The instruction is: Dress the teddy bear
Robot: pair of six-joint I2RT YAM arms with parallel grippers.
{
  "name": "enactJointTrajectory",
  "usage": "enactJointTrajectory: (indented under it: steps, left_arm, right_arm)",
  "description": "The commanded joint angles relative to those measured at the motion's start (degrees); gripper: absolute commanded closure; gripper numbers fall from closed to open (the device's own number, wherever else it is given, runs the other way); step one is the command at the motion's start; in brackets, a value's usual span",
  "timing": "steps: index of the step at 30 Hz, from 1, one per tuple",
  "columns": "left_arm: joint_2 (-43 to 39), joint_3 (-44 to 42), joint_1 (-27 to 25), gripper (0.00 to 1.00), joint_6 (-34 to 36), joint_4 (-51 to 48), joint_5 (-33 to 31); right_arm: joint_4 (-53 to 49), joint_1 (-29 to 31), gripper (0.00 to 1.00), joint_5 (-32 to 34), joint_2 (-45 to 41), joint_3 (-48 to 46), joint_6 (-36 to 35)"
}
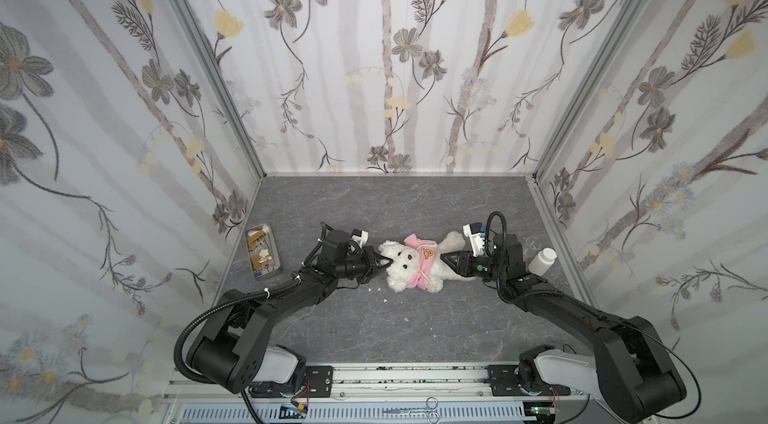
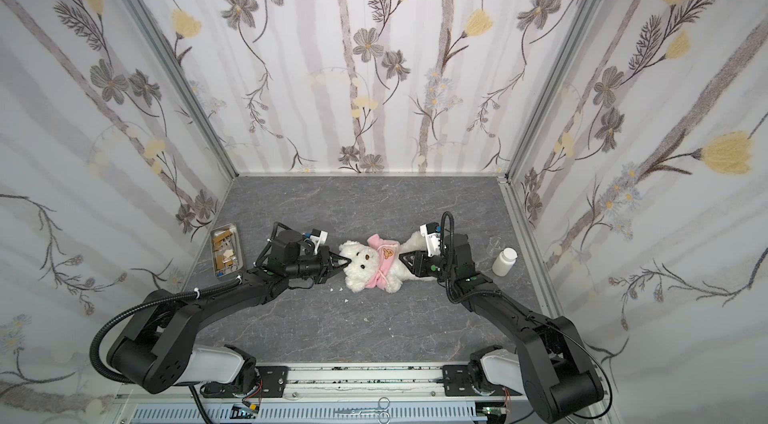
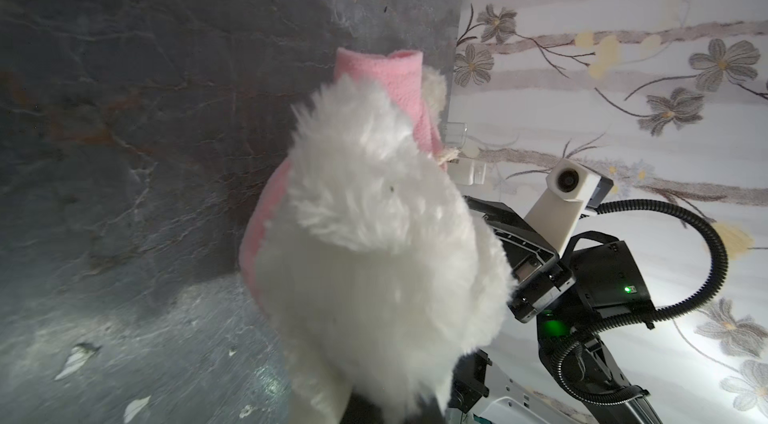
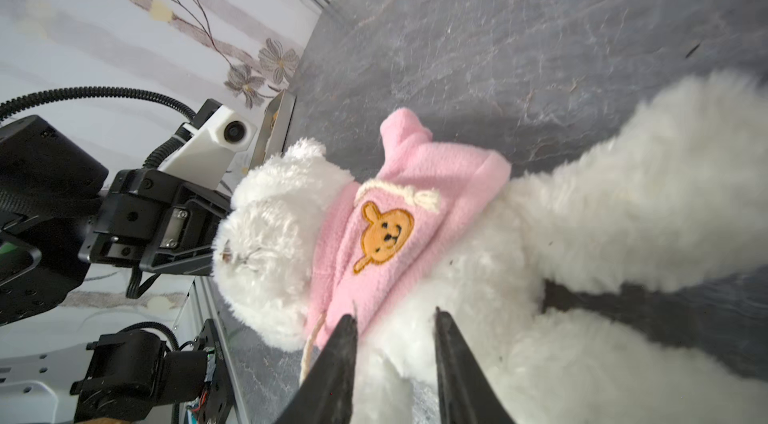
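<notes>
Right wrist view: hoodie pull-down judged in hand; teddy bear clamped by left gripper, right gripper parted; hem must be gripped

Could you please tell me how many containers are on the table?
3: a tray on the left, a white bottle on the right, and a clear beaker just behind that bottle. Others may be hidden.

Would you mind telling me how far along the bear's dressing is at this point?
Done: the pink hoodie is past the head of the teddy bear and bunched around its chest. In hand: the left gripper is shut on the bear's head, and the right gripper has its jaws apart at the hem. Left: pulling the hem down over the bare belly; whether the arms are through the sleeves is unclear.
</notes>
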Motion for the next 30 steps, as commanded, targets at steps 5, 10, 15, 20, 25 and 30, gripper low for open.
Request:
enactJointTrajectory:
  steps: [5,10,15,20,25,30]
  left_arm:
    - [2.0,0.17,0.59,1.0,3.2,0.55,1.97]
    - [1.56,0.4,0.58,1.0,3.74,-0.51,1.34]
    - [1.63,0.61,0.6,1.0,3.95,-1.12,1.42]
    - [1.36,1.12,0.58,1.0,4.69,-2.22,1.44]
    - [1.28,1.56,0.58,1.0,5.13,-3.06,1.39]
    - [1.15,1.67,0.58,1.0,5.31,-3.68,1.41]
  right_arm:
    - [7.2,3.3,0.71,-2.82,5.64,-0.06,4.75]
    - [9.57,3.22,0.76,-1.94,7.11,-1.06,5.65]
    - [13.29,3.22,0.78,-3.4,5.41,-3.94,7.09]
    - [15.67,2.96,0.63,-4.07,1.98,-6.23,7.37]
    - [13.88,2.79,0.85,-2.0,3.0,-5.84,6.28]
    - [14.44,2.81,0.93,-0.88,4.03,-6.16,6.26]
